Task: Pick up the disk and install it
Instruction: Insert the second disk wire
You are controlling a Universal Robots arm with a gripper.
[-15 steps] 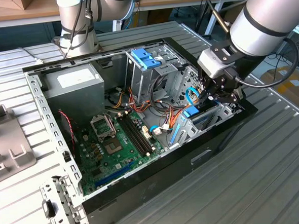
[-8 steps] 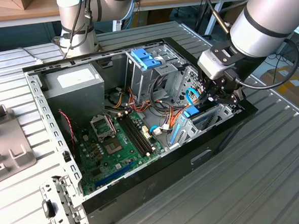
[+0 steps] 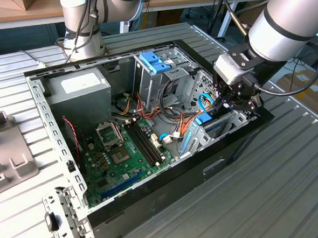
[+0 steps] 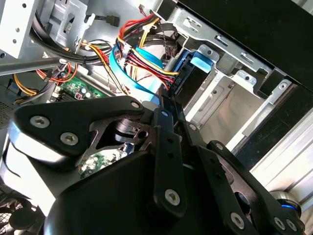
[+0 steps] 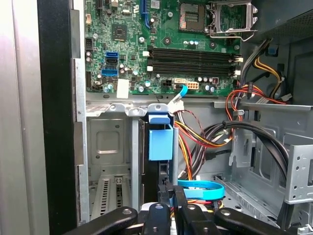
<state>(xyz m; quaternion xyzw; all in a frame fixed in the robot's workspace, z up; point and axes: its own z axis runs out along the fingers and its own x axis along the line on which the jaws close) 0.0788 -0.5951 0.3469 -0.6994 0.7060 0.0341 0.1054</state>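
The tool (image 3: 239, 100) is down inside the open computer case (image 3: 51, 123), at the corner nearest the exterior view's right, so the pick-up part of the job looks done and the fitting part is under way. The disk (image 5: 160, 142) stands on edge in a narrow metal bay (image 5: 110, 147), its blue tab end pointing toward the circuit board (image 5: 161, 49). In the first wrist view the tool's fingers (image 5: 161, 215) are drawn close together at the disk's near end, which reads as a grip on it, though the contact itself is partly hidden by the black linkage. In the second wrist view the fingers likewise meet at the disk (image 4: 188, 78), whose blue tab shows at about one o'clock from them.

My judgement is that the disk is mostly in its bay but not yet let go; whether it is fully seated cannot be told.

Just past the tool a flat blue cable (image 5: 200, 190) loops near the disk, at about nine o'clock from the tool in the exterior view. Further on, a bundle of coloured wires (image 3: 172, 121) crosses the case. Farthest, a grey power supply box (image 3: 84, 91) sits at the back of the case, on the ribbed metal desk (image 3: 293, 186).
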